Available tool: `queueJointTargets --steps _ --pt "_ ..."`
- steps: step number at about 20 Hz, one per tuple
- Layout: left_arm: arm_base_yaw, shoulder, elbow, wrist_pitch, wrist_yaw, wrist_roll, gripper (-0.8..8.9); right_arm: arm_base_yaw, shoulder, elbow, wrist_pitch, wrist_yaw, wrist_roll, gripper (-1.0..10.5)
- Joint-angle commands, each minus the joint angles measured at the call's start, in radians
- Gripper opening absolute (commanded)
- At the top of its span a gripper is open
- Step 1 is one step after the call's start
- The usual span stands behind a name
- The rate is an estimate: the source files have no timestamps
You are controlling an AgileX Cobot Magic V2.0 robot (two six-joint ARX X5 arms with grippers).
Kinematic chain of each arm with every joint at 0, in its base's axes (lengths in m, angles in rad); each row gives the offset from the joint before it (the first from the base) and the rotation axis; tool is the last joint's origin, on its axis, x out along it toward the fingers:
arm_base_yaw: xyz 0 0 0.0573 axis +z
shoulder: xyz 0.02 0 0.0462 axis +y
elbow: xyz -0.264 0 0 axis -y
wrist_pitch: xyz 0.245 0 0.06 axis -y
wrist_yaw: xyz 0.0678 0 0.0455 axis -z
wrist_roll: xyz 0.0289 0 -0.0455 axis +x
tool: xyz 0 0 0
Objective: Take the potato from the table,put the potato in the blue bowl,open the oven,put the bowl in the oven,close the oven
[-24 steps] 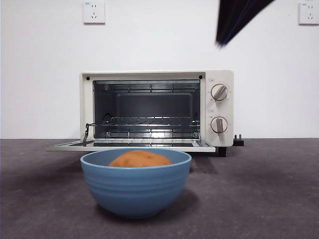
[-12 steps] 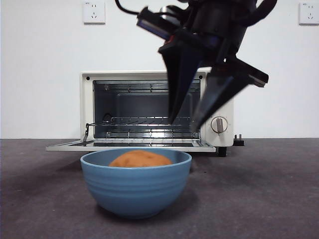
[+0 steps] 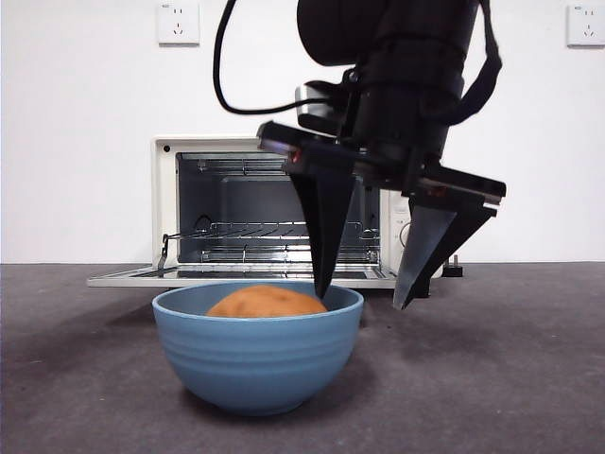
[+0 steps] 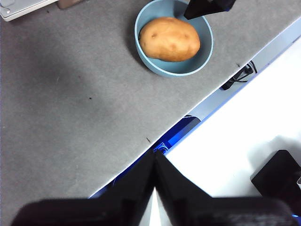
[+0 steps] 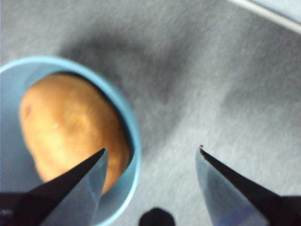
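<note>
Front view, lower centre of the frame: blue bowl (image 3: 257, 352) sits upright on the dark grey table (image 3: 510, 378), nearest the camera. The potato (image 3: 266, 302) lies inside it, its orange-brown top just showing above the rim.

Just above the bowl's right rim hangs the right gripper (image 3: 364, 293), big and dark, dropping in from the upper centre of the frame. Jaws spread wide, holding nothing. One tip points down just over the inside edge of the rim, close beside the potato; the other tip hangs outside the bowl, over bare table. The right wrist view agrees: the bowl's rim passes between the two jaws, potato (image 5: 70, 127) near one jaw, grey table under the other. Whether the inner tip touches the rim cannot be told.

Left gripper (image 4: 154, 162) shows only in its own wrist view, jaws pressed together with nothing between them, well apart from the bowl (image 4: 174, 37), over the table's edge.

Farthest back, centre of the front view: the cream-white toaster oven (image 3: 165, 203) against the white wall, door (image 3: 132, 278) dropped flat, wire rack (image 3: 246, 230) visible inside. Two wall sockets (image 3: 178, 23) in the upper corners.
</note>
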Motion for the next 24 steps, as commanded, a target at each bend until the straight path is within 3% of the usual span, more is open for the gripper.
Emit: queueJointTargets --steps 1,4,7,11,15,18,22,24 --pt "0.000 -0.003 0.001 0.002 0.000 0.011 -0.06 0.000 0.030 -0.009 0.009 0.003 0.010 3.1" --pt "0.000 -0.003 0.001 0.002 0.000 0.011 -0.06 -0.002 0.072 -0.009 0.005 -0.001 0.018 3.0" --pt "0.000 -0.003 0.001 0.002 0.000 0.011 -0.06 -0.002 0.076 -0.009 0.013 0.000 0.021 0.5" --pt "0.000 -0.002 0.001 0.004 -0.002 0.014 -0.06 -0.003 0.076 -0.008 0.006 -0.001 0.034 -0.2" --pt "0.000 -0.002 0.001 0.004 -0.001 0.013 -0.06 -0.003 0.048 0.049 -0.026 0.000 0.186 -0.1" --pt "0.000 -0.002 0.001 0.010 -0.006 0.013 -0.06 -0.010 0.048 0.154 -0.044 0.000 0.206 -0.1" --pt "0.000 -0.002 0.001 0.017 -0.008 0.010 -0.06 -0.066 0.049 0.216 0.007 -0.001 0.345 -0.1" --pt "0.000 -0.002 0.001 0.016 -0.007 0.010 -0.05 -0.120 0.053 0.228 0.028 -0.052 0.433 -0.1"
